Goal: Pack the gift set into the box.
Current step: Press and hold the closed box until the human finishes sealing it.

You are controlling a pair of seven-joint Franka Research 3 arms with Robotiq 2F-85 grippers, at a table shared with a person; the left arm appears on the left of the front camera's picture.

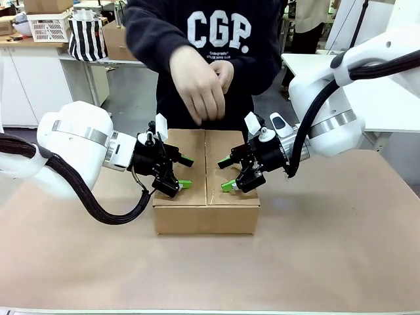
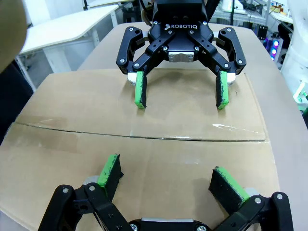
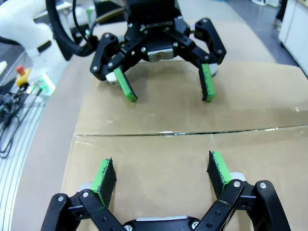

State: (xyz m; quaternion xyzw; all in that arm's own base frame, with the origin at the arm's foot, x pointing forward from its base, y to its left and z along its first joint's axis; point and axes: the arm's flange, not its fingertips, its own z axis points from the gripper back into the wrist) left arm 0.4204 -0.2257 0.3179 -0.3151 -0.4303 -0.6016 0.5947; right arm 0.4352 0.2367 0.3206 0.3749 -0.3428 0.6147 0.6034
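The large plain brown corrugated cardboard box (image 1: 207, 220) sits in the middle of the tan tabletop (image 1: 328, 262). Its top flaps (image 1: 193, 198) are folded shut, and 2 of them meet along a seam (image 1: 205, 190) that runs from the robot's side toward the person. What lies inside is hidden by the shut flaps.

The left tool (image 1: 185, 172) hangs over the left flap and the right tool (image 1: 226, 174) over the right flap. They face each other across the seam and are near each other. Both tools have their fingers spread wide and hold nothing. In the wrist views the green pads (image 2: 110, 169) sit low over the cardboard, but I cannot tell whether any pad touches it. The person's hands (image 1: 197, 92) hover just above the far edge of the box, close to both tools.

The packing looks nearly done, with closing or sealing the lid as the likely step in hand. Several things could go wrong from here:

- The 2 tools point at each other with little room between them, so any move toward the seam could knock fingertip against fingertip.
- A downward press near the seam, where the flaps have the least support, could buckle them into the box and onto whatever is packed inside.
- If only 1 flap is pushed, the other may spring up.
- The person's fingers could be caught between a tool and the lid if the hands come down while an arm moves.
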